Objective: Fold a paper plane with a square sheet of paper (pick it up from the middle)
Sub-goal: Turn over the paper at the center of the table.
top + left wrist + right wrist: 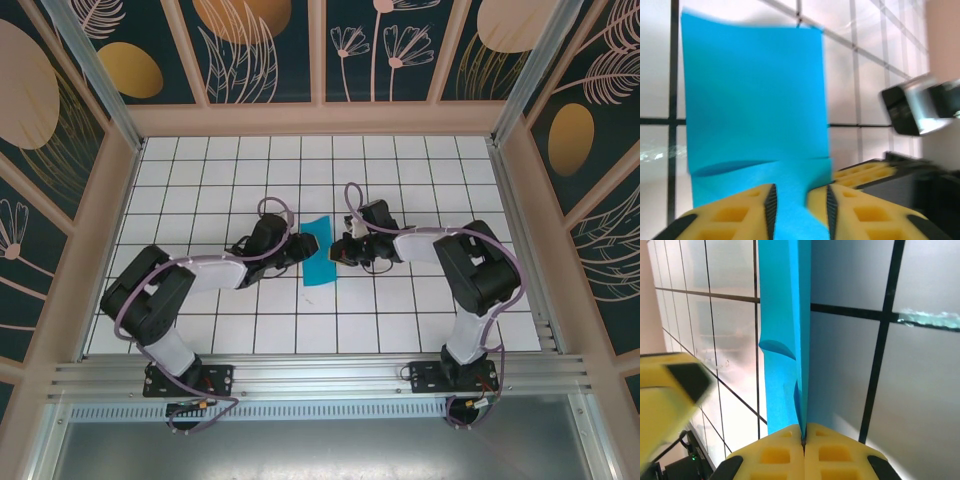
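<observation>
Yellow fingers of the right gripper (803,437) sit pressed flat together with no gap. The edge of the sheet of paper (782,315) runs straight into the seam, so this is a pinch on the doubled edge. Left gripper (800,210): jaws stand apart, with blue paper showing in the gap between them. The gap is too wide for a grip on so thin a sheet; I read it as loose, not holding.

Position: from above, the sheet of paper (318,262) lies near the middle of the table (400,320), a narrow slanted blue strip. The left gripper (298,248) is on one side of it and the right gripper (342,250) on the other. It looks folded over already. The right wrist view shows one small buckle near the pinch.

Handling, as judged: very light and limp, smooth on smooth tile, so it will likely slide if pushed rather than pinned. Any stray dent will stay as a crease, and a hard tug could tear it. Best hold is on a folded edge near mid-length, where two layers lend some stiffness; the corners would flop.

Room: open tile all round the strip, walls (515,200) well apart. The tight spot is between the two grippers, which are close together across the paper, so fingers could clash.
</observation>
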Controlling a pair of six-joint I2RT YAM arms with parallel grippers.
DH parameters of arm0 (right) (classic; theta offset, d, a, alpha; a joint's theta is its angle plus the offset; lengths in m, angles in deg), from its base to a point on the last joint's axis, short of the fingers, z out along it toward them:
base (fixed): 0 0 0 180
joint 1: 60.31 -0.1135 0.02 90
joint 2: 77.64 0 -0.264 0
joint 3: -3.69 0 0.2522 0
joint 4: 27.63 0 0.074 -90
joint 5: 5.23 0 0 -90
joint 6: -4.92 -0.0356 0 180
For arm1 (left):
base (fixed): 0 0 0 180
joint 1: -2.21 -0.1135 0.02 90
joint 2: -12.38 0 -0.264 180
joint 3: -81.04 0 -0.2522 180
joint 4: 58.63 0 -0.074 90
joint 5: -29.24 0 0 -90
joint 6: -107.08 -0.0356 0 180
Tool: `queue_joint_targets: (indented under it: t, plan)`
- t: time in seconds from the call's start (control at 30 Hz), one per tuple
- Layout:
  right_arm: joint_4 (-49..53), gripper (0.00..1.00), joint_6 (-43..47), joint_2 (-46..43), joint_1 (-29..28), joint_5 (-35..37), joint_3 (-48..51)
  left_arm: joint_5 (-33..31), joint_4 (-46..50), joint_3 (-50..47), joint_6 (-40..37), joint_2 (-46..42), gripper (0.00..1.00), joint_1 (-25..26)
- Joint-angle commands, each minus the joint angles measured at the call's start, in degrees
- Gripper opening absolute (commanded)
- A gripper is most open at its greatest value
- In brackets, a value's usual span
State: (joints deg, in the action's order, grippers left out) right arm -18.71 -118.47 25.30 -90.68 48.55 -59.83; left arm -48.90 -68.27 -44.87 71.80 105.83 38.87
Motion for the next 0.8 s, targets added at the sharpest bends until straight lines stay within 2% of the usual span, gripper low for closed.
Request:
queue_joint_targets:
  t: [0.0,0.07,0.17,0.23,0.33,0.43,0.53,0.67,0.77]
  plan:
    - [7.6,0.01,4.4,-5.4,0.3,3.7,-2.3,-5.0,0.2,-1.5,0.4,-6.4,0.39,-0.3]
    - [14.7,0.0,7.6,-8.2,0.2,9.1,-4.8,-9.0,2.3,-2.8,0.2,-10.5,0.41,-0.3]
    - [26.3,0.0,12.1,-12.4,-0.3,21.1,-9.5,-14.7,5.4,-5.2,0.2,-17.1,0.43,-0.6]
    - [33.3,0.0,14.5,-14.7,-0.7,31.7,-12.7,-17.6,7.1,-7.1,0.3,-21.3,0.43,-1.1]
    - [44.3,0.0,15.1,-15.3,-4.3,50.2,-18.4,-21.6,8.5,-10.4,0.9,-27.2,0.43,-2.2]
    - [51.7,0.0,16.1,-12.9,-8.6,63.1,-22.6,-24.6,9.6,-13.0,1.4,-32.0,0.43,-3.0]
    - [55.0,0.0,16.0,-7.9,-12.7,68.0,-24.2,-26.4,11.1,-14.2,1.7,-34.7,0.42,-3.6]
    - [58.5,0.01,13.9,1.6,-18.7,70.0,-27.8,-27.9,12.9,-14.5,1.9,-37.3,0.42,-3.8]
    - [60.4,0.05,12.9,9.5,-23.4,69.3,-32.3,-29.4,14.0,-14.8,2.2,-39.4,0.41,-3.9]
